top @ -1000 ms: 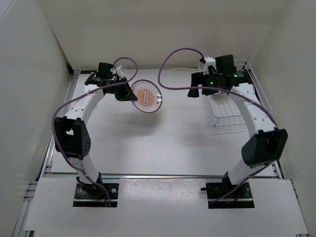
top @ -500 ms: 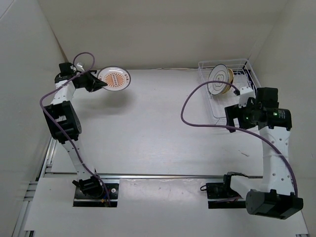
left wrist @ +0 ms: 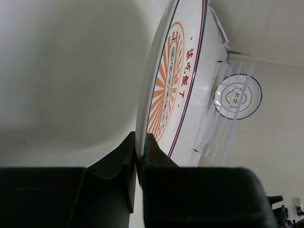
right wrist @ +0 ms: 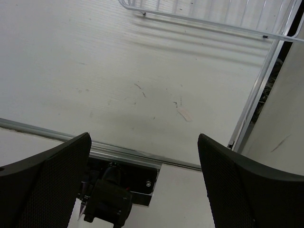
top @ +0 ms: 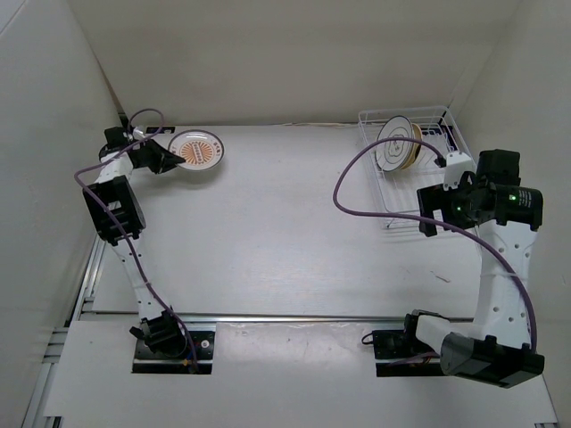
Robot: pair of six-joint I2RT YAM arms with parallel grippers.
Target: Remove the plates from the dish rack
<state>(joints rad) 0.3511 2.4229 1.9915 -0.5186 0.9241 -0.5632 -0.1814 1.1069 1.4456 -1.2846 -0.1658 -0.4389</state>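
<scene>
My left gripper [top: 168, 158] is shut on the rim of a white plate with an orange sunburst [top: 196, 149], held near the back left corner close to the table. In the left wrist view the fingers [left wrist: 141, 140] pinch that plate's edge [left wrist: 175, 71]. The white wire dish rack [top: 401, 111] stands at the back right. In it stands a white plate with dark marks [top: 395, 143], with a cream-tan plate [top: 413, 152] behind it. My right gripper [top: 429, 210] is open and empty just in front of the rack; its fingers [right wrist: 142, 180] are spread wide above the table.
White walls close in the table on the left, back and right. The left plate is close to the left wall. The rack's front bars [right wrist: 209, 21] show at the top of the right wrist view. A metal rail [top: 294, 316] runs along the near edge.
My left arm swung the sunburst plate from mid-table to the back left corner and lowered it. My right arm pulled back from over the rack to its front right.
</scene>
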